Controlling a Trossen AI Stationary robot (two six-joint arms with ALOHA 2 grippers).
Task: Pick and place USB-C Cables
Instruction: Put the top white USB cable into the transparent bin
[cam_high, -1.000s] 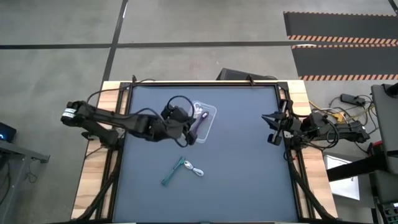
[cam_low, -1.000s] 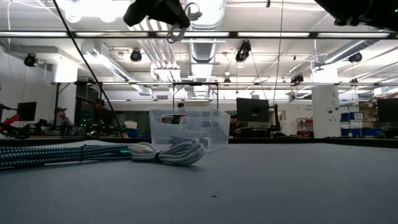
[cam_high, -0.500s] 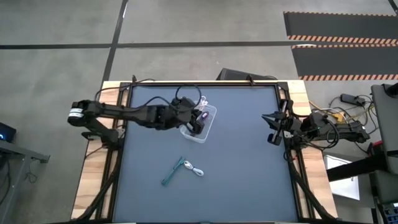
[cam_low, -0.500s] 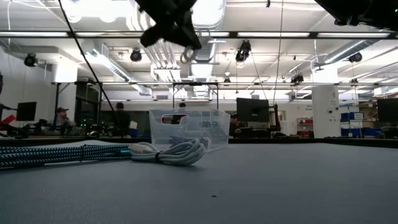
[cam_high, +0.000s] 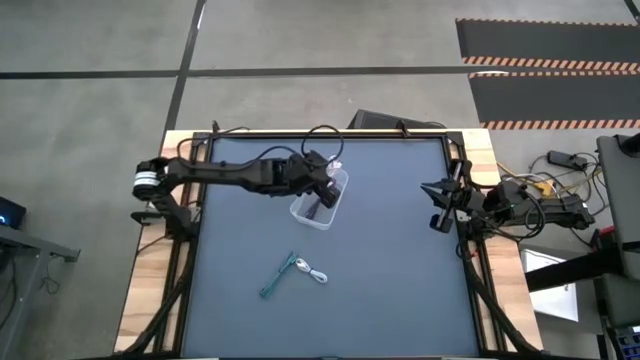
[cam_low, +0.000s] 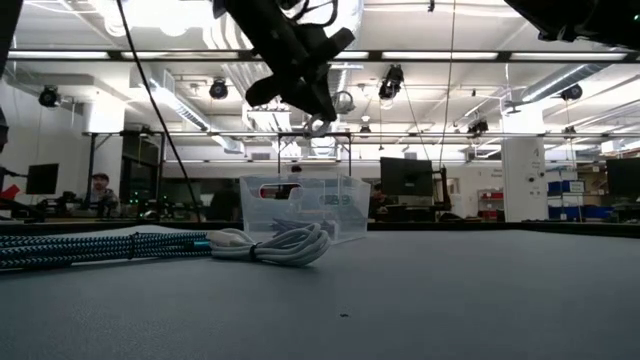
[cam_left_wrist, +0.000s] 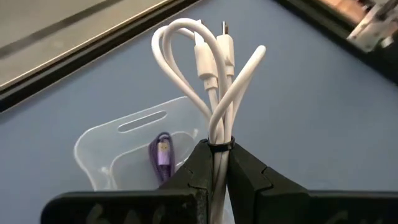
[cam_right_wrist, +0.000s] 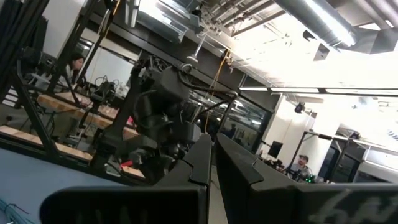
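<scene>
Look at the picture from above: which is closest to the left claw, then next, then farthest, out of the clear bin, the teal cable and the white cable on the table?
From the left gripper:
1. clear bin, right under it, purple cable inside.
2. teal cable, lower down on the mat.
3. white cable on the table, beside the teal one; these two are too close to call.

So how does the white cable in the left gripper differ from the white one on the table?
The held white cable hangs pinched in the left gripper above the clear bin; the loose white cable lies on the table beside the teal cable. The held one's loops fan upward; the loose one lies flat. Both are white bundled cables.
</scene>
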